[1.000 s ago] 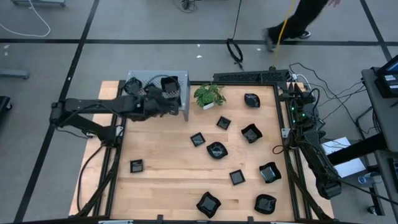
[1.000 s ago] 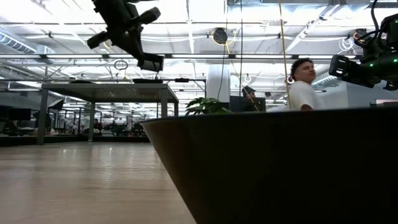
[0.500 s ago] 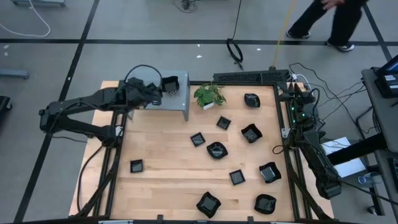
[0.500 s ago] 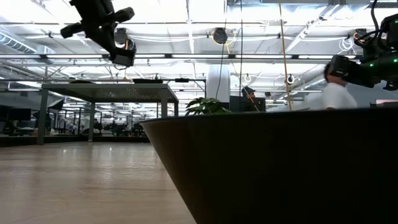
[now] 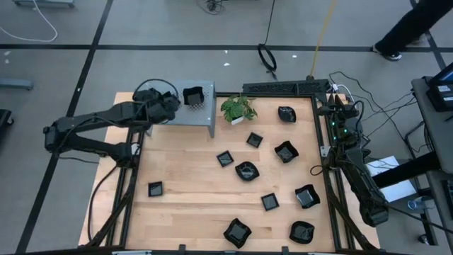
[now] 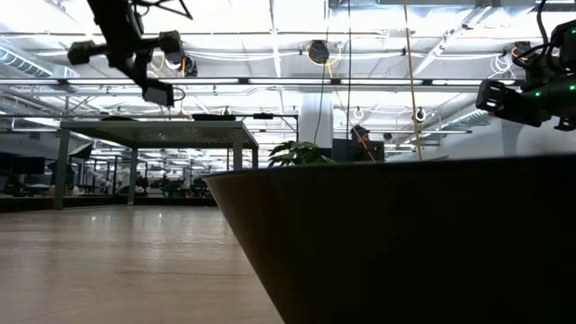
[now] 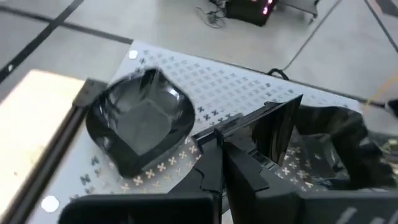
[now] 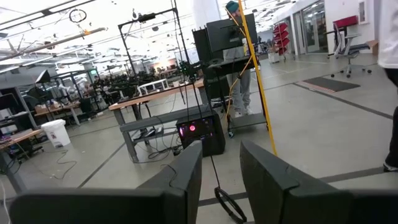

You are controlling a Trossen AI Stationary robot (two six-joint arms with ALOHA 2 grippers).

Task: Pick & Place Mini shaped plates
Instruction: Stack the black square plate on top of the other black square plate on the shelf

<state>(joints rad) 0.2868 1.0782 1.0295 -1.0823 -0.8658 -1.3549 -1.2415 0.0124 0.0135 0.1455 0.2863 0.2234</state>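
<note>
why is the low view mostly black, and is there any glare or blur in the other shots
Low view: a mini shaped plate sits right against the lens, a dark unfocused mass; ceiling lights flare white behind. Left wrist view: the dish on the perforated tray shows soft grey reflections, edges slightly blurred. High view: even light, faint shadows under the plates.

Looks like a big open robotics lab or workshop: a grey floor (image 5: 177, 28) with taped lines is stretching out, cables (image 5: 28, 28) are lying loose, ceiling light strips (image 6: 270, 36) are glowing overhead, and workbenches (image 8: 155, 102) with gear are standing in rows behind.
</note>
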